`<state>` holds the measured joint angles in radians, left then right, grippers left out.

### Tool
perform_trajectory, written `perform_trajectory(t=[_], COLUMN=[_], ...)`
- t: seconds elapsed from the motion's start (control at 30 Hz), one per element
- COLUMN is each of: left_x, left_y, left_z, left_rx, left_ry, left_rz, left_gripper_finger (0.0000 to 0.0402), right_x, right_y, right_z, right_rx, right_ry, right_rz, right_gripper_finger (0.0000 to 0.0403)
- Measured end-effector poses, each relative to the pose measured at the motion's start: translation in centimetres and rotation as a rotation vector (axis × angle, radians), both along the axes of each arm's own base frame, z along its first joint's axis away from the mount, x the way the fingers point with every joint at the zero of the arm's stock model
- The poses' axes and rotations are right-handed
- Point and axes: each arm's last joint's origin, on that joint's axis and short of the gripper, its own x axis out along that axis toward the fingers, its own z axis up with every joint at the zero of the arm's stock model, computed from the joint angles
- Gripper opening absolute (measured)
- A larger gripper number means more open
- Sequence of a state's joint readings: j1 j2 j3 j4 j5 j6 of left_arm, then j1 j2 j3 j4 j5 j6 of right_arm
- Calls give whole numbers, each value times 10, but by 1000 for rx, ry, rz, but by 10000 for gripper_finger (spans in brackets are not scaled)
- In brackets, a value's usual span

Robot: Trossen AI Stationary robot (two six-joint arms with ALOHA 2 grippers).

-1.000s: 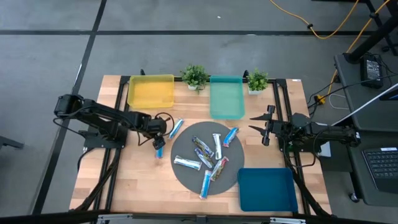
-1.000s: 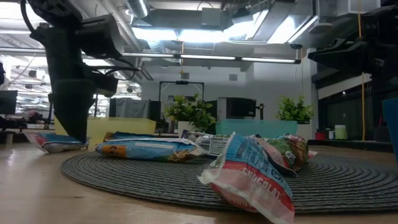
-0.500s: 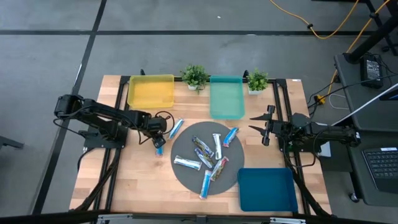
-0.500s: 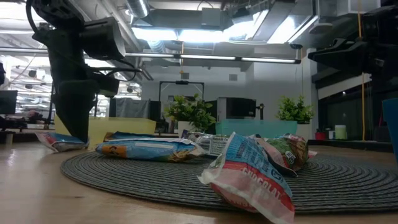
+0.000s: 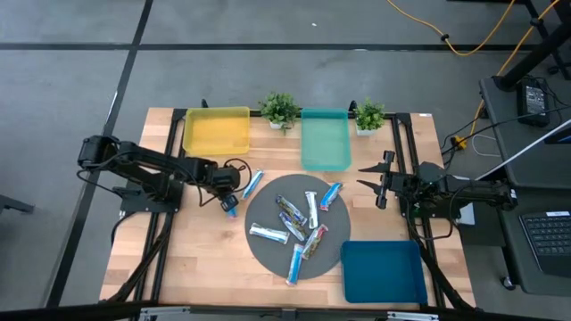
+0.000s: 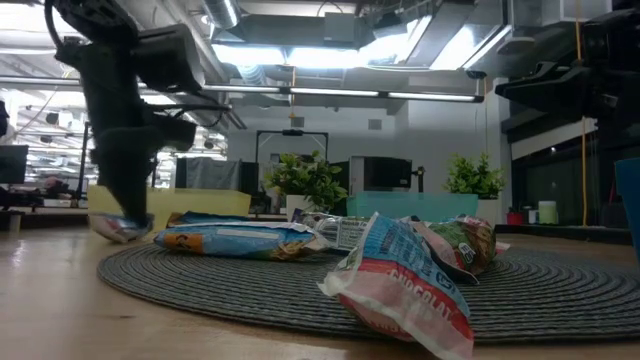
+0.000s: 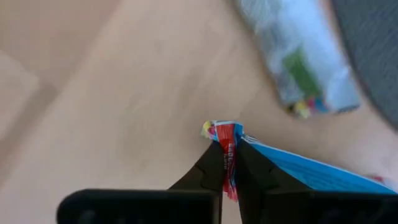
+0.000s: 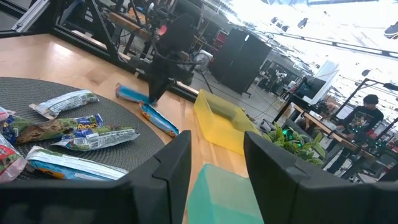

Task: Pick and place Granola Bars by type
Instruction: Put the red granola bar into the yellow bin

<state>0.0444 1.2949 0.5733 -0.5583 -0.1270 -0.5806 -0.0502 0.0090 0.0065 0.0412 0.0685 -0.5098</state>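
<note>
Wooden table [image 5: 178, 259], seen from above, holding the following.

Round grey mat [image 5: 294, 227], centre: about seven granola bars [image 5: 268, 234] scattered on it at mixed angles, wrappers blue, silver, green, red.

Off the mat, on bare wood to its left: two blue bars. One blue bar [image 5: 253, 184] lies loose, slanted, pointing toward the left potted plant. The other, a blue bar with a red end [image 7: 231, 149], is pinched by its end seam between the closed fingers of the left gripper [image 5: 228, 201]. Its long axis runs sideways from the fingertips, to the right in the left wrist view. In the low view this bar [image 6: 118, 228] hangs just at or just above the tabletop; contact cannot be told.

Trays: yellow at the far left, teal tray [image 5: 325, 138] at far centre, dark blue tray [image 5: 383, 271] at near right. Yellow is nearest the held bar, just beyond the left gripper. Which tray suits this type is not shown.

Two potted plants [image 5: 280, 110] along the far edge.

Right gripper [image 5: 378, 179]: waits at the right edge of the mat, fingers partly apart, holding nothing.

Judgement: grasp just made; lift and carry come next. The hold on a thin seam may slip.
</note>
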Motion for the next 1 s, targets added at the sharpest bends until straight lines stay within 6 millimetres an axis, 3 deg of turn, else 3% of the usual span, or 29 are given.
perform_trajectory(t=[0.47, 0.73, 1.0], left_x=[39, 43, 40], left_y=[5, 14, 45], left_z=[85, 100, 111], left_rx=[208, 325, 499], left_ry=[-118, -135, -87], left_rz=[-86, -42, 90], left_gripper_finger=[10, 8, 8], right_x=[0, 0, 0], right_y=[0, 0, 0], right_z=[0, 0, 0], right_rx=[7, 7, 7], right_ry=[-1, 0, -1], right_rz=[0, 0, 1], right_gripper_finger=[150, 150, 150])
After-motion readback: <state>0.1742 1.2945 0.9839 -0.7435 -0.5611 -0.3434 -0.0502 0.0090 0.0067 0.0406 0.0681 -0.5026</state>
